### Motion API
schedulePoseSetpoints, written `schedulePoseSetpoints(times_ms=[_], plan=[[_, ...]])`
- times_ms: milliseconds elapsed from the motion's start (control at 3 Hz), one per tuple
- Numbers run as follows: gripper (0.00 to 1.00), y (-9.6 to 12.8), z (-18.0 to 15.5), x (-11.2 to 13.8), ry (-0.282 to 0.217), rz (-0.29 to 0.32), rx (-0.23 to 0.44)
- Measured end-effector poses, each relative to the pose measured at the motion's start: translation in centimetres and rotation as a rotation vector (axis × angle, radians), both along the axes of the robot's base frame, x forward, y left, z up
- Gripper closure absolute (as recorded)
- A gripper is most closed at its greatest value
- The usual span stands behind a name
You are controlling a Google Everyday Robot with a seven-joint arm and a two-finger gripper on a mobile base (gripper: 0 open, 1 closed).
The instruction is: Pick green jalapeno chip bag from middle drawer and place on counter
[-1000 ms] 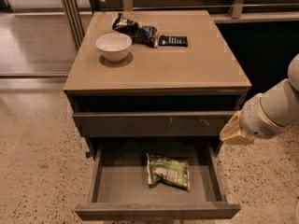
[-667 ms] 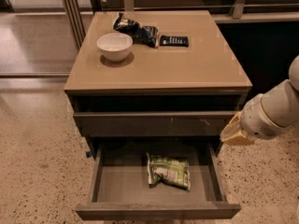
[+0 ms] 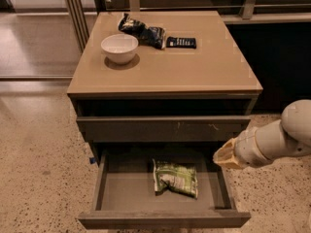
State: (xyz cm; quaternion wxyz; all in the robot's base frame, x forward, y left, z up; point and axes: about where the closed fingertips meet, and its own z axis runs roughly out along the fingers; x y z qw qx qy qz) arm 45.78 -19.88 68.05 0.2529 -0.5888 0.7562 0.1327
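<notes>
White bowl [image 3: 119,47], dark snack bag [image 3: 144,33] and black packet [image 3: 181,42] lie on the counter [image 3: 194,72], all above and to the left of the claw [image 3: 224,155], exactly as they lay a second ago. The green jalapeno chip bag [image 3: 176,178] also keeps its place on the floor of the open middle drawer [image 3: 131,193], left of the claw and a little lower.

The change is at the right. The claw has come down and leftward, from beside the scratched drawer front [image 3: 146,129] to just over the right wall of the middle drawer. It is near the bag but apart from it. Whether the claw is released or clenched, I cannot tell. I judge that the reach toward the bag is under way and the pick is not yet done.

The bag lies flat with its long side across the drawer. It is glossy and wrinkled, green with a white print. Such thin film will probably crumple and may slip when squeezed.
</notes>
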Motion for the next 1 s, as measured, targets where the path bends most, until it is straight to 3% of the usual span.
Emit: schedulePoseSetpoints(times_ms=[333,667,1000], plan=[[1.0,3.7,-7.0,2.9,-0.033,0.036,0.121],[1.0,5.8,-14.1,5.0,-0.012,0.046,0.206],[1.0,6.4,-17.0,4.1,0.035,0.043,0.239]])
